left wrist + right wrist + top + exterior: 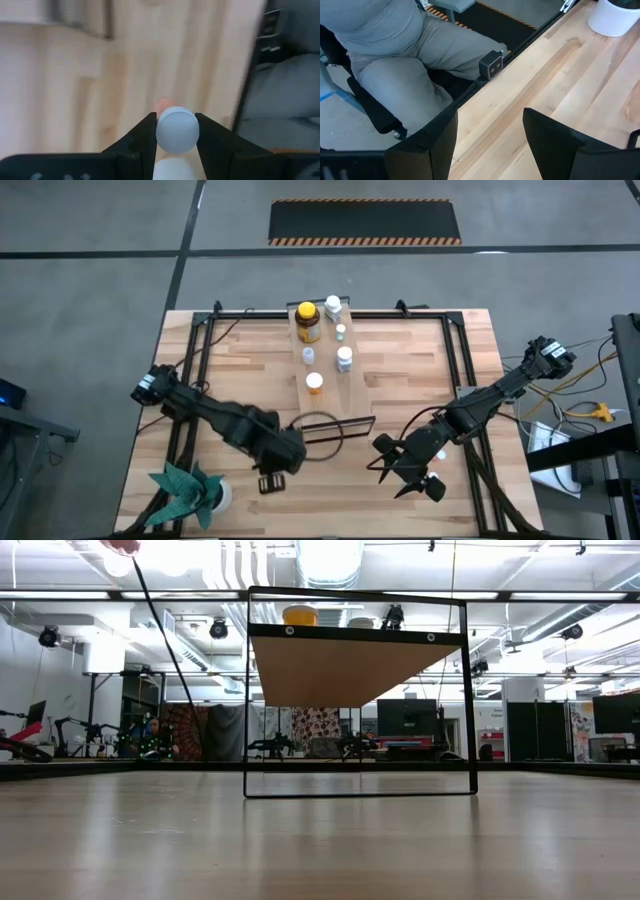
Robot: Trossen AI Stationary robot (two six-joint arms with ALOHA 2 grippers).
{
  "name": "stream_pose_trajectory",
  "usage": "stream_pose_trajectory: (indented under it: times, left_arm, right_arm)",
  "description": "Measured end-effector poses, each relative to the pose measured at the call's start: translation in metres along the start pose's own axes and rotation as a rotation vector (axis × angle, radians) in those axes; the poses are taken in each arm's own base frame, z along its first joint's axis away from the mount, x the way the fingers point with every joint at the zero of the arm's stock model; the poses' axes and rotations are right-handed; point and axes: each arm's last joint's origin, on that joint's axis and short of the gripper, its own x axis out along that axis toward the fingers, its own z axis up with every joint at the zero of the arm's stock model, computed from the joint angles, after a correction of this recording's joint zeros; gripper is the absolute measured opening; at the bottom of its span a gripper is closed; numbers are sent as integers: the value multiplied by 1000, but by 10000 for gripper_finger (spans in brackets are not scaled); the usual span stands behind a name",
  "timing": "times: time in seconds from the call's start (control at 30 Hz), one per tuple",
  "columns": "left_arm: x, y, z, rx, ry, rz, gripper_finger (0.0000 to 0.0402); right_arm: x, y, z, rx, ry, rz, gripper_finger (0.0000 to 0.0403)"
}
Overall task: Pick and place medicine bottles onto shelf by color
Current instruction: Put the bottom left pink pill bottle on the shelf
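Note:
The shelf (335,385) is a light-wood board on a black wire frame at the table's middle; the low view shows its dark end face (355,633). On it stand an amber bottle with a yellow cap (308,321), a white-capped orange bottle (314,382) and several small white ones (344,358). My left gripper (275,472) is near the front, left of centre, shut on a white-capped bottle (177,131), which the gripper hides in the high view. My right gripper (405,470) is open and empty near the front right (490,115). My left gripper pinches the bottle's round white cap (159,134) between its two fingers, one on each side of the cap's rim. The cap's top faces the wrist camera, and the pale body shows below it. The bottle is clear of the table.
A green paper plant in a white pot (195,492) stands at the front left corner; the pot also shows in the right wrist view (615,17). A person in grey trousers (395,60) sits just past the table's front edge. Bare tabletop lies between the two grippers.

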Motion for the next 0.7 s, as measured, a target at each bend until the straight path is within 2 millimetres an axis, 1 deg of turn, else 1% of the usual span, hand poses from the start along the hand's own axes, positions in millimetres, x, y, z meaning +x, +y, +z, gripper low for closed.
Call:
stream_pose_trajectory:
  times: [0.1,0.27,0.37,0.57,0.63,0.7]
  left_arm:
    - [-19,17,3,-11,3,80,101]
    - [-39,40,21,63,-93,76,102]
    - [-47,56,29,98,-119,102,102]
    - [-54,90,48,125,-172,166,102]
    - [-53,98,53,126,-184,172,102]
    - [-47,104,59,129,-182,181,102]
  right_arm:
    - [0,0,0,-7,0,0,215]
    - [0,0,0,-9,3,0,215]
    - [0,0,-1,-9,5,1,215]
    - [0,0,-1,-8,7,0,215]
    - [0,0,-1,-8,7,1,215]
    - [0,0,-1,-7,9,1,215]
